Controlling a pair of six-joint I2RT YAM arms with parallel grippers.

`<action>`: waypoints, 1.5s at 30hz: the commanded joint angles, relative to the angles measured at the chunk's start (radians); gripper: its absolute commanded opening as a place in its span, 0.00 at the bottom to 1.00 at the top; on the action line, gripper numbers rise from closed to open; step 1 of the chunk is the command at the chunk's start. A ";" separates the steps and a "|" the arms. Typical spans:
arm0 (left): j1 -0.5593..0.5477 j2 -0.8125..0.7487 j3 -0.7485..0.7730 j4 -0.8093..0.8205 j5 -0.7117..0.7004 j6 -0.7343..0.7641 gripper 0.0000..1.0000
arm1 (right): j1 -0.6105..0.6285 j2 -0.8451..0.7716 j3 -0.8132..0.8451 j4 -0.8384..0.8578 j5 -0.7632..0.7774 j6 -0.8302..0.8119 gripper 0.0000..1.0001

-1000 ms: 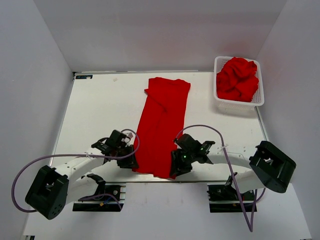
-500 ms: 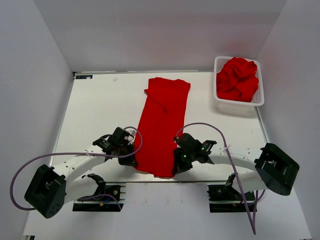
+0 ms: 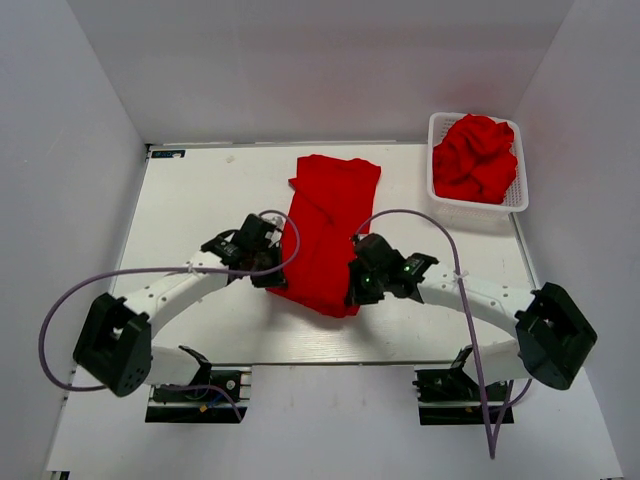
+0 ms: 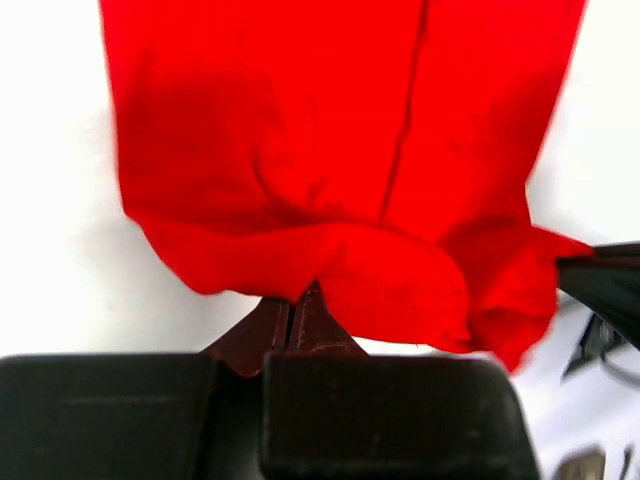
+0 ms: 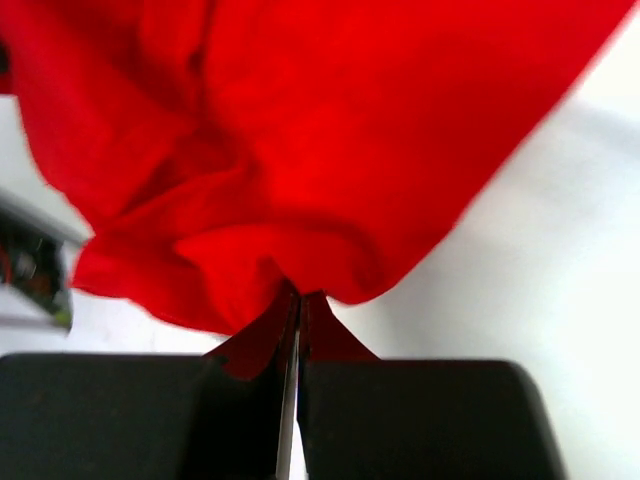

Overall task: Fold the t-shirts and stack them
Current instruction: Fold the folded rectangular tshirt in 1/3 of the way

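Note:
A red t-shirt lies folded lengthwise into a long strip down the middle of the white table. Its near end is lifted off the table and sags between my two grippers. My left gripper is shut on the near left corner, seen as bunched red cloth in the left wrist view. My right gripper is shut on the near right corner, and the cloth fills the right wrist view. More red t-shirts lie crumpled in a heap in the basket.
A white plastic lattice basket stands at the back right of the table. Grey walls close in the table on the left, back and right. Purple cables loop from both arms.
Both grippers have moved away from the near edge toward the back, lifting the shirt's near end off the table and carrying it over the rest of the strip.

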 commanded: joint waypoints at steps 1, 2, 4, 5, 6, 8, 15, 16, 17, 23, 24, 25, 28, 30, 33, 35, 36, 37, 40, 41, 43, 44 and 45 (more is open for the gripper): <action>0.006 0.046 0.109 0.006 -0.129 -0.020 0.00 | -0.050 0.029 0.062 -0.027 0.081 -0.074 0.00; 0.015 0.085 0.155 0.006 -0.142 -0.020 0.00 | -0.079 0.039 0.091 -0.027 0.085 -0.082 0.00; 0.016 0.127 0.203 0.006 -0.171 -0.020 0.00 | -0.128 0.055 0.117 -0.030 0.102 -0.114 0.00; 0.016 0.150 0.255 0.006 -0.180 -0.011 0.00 | -0.139 0.063 0.135 -0.029 0.100 -0.120 0.00; 0.016 0.197 0.279 0.006 -0.180 0.005 0.00 | -0.173 0.085 0.154 -0.029 0.094 -0.126 0.00; 0.026 0.247 0.365 -0.012 -0.209 0.005 0.00 | -0.196 0.102 0.169 -0.029 0.076 -0.152 0.00; 0.055 0.428 0.580 -0.048 -0.229 0.066 0.00 | -0.285 0.197 0.293 -0.026 0.016 -0.235 0.00; 0.065 0.441 0.609 -0.048 -0.229 0.078 0.00 | -0.291 0.204 0.303 -0.024 0.014 -0.241 0.00; 0.075 0.464 0.618 -0.048 -0.238 0.079 0.00 | -0.308 0.221 0.324 -0.024 -0.003 -0.259 0.00; 0.108 0.527 0.688 -0.048 -0.220 0.100 0.00 | -0.362 0.299 0.395 -0.027 -0.044 -0.303 0.00; 0.118 0.543 0.701 -0.037 -0.209 0.112 0.00 | -0.363 0.304 0.402 -0.015 -0.047 -0.309 0.00; 0.118 0.543 0.712 -0.037 -0.209 0.112 0.00 | -0.374 0.319 0.412 -0.014 -0.050 -0.313 0.00; 0.138 0.570 0.734 0.004 -0.160 0.140 0.00 | -0.392 0.352 0.436 -0.008 -0.079 -0.324 0.00; 0.138 0.604 0.747 0.018 -0.140 0.166 0.00 | -0.405 0.368 0.447 -0.006 -0.086 -0.338 0.00; 0.138 0.633 0.786 0.027 -0.117 0.190 0.00 | -0.420 0.396 0.465 0.002 -0.101 -0.355 0.00; 0.147 0.673 0.804 0.027 -0.108 0.200 0.00 | -0.429 0.425 0.484 0.008 -0.112 -0.364 0.00; 0.147 0.685 0.822 0.018 -0.108 0.200 0.00 | -0.432 0.434 0.490 0.009 -0.113 -0.365 0.00; 0.147 0.708 0.823 0.018 -0.108 0.200 0.00 | -0.438 0.456 0.496 0.011 -0.113 -0.364 0.00; 0.166 0.741 0.855 0.027 -0.123 0.172 0.04 | -0.469 0.509 0.546 0.032 -0.092 -0.327 0.00; 0.181 0.776 0.894 0.027 -0.148 0.163 0.12 | -0.474 0.528 0.576 0.035 -0.074 -0.291 0.00; 0.216 0.825 0.968 0.006 -0.165 0.146 0.60 | -0.512 0.597 0.640 0.043 -0.070 -0.237 0.11; 0.229 0.852 1.052 0.006 -0.165 0.146 0.76 | -0.524 0.615 0.669 0.060 -0.079 -0.211 0.26; 0.241 0.910 1.116 -0.008 -0.165 0.135 0.97 | -0.532 0.669 0.757 0.058 -0.102 -0.206 0.43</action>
